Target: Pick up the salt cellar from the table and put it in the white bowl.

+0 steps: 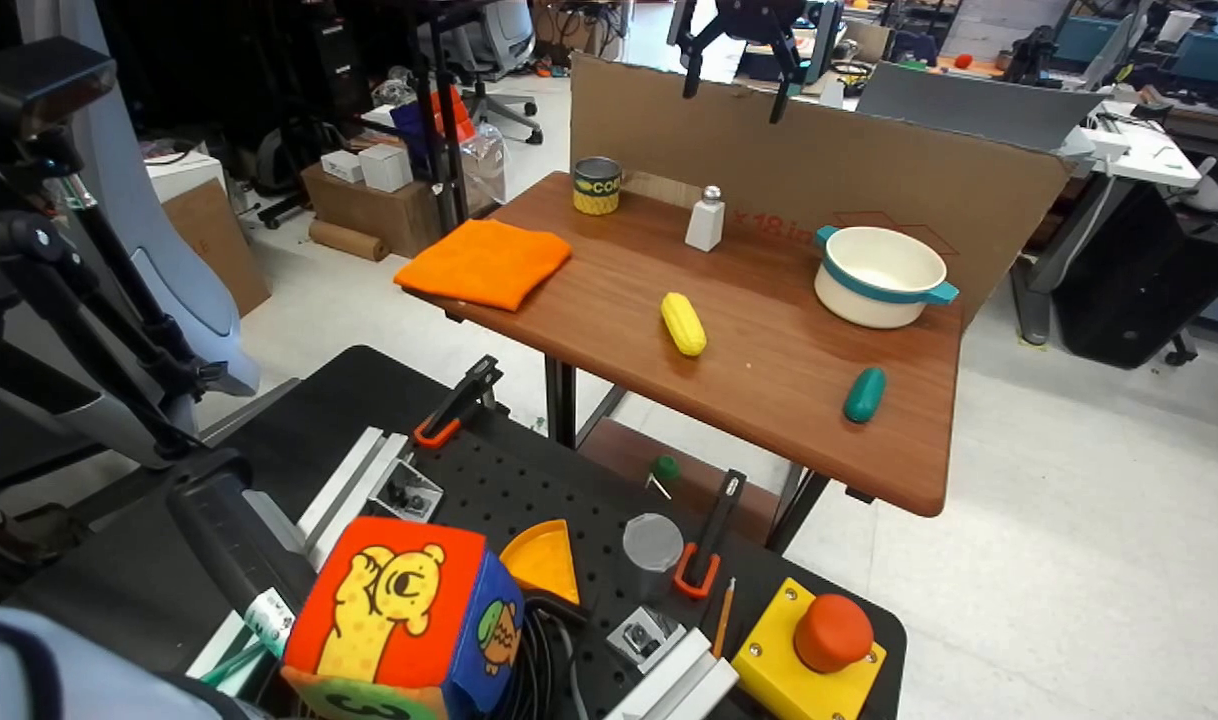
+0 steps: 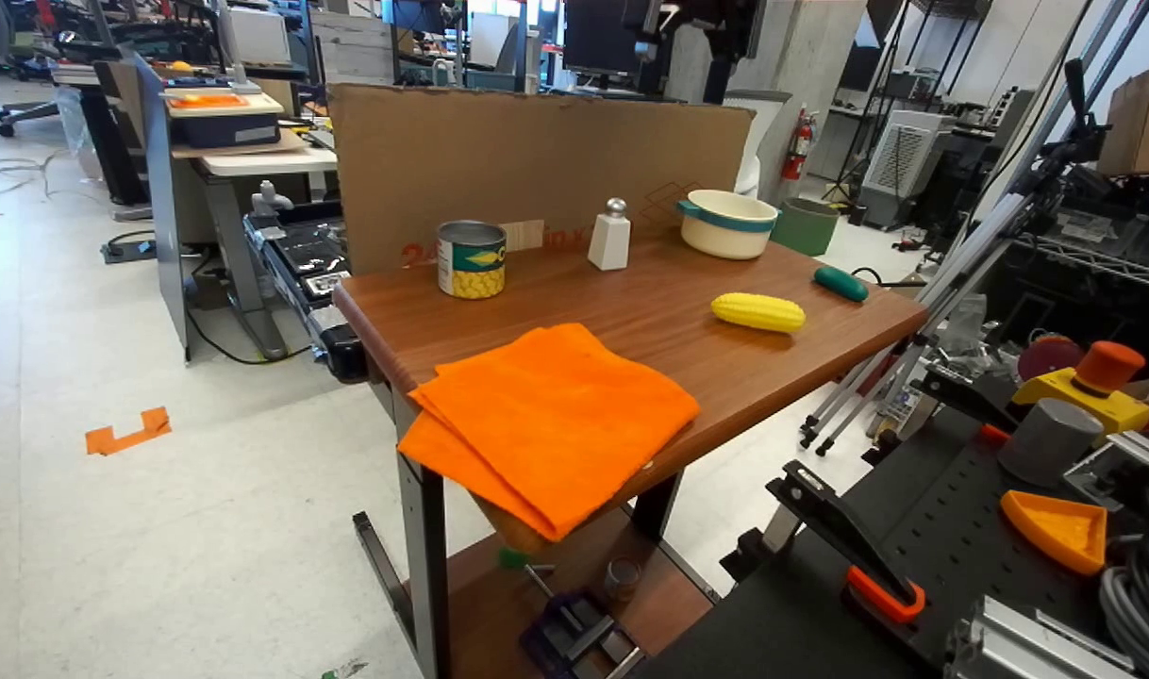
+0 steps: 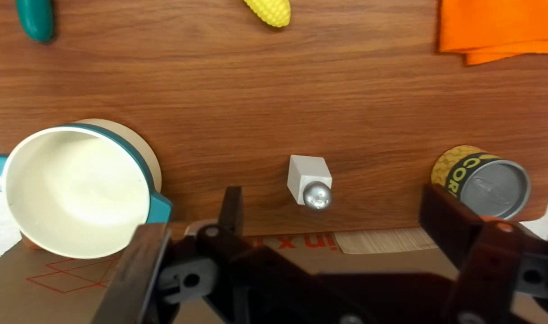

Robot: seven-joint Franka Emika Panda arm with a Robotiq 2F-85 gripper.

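The can (image 3: pixel 481 181) near a corner of the tabletop (image 1: pixel 769 320) says "COR", the cardboard (image 1: pixel 809 150) along a long edge says "x 18 in" in red, and the block (image 1: pixel 399 612) past the other long edge seems to show a "3".

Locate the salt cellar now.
In the wrist view, the salt cellar stands upright on the table, between the bowl at left and the can at right.
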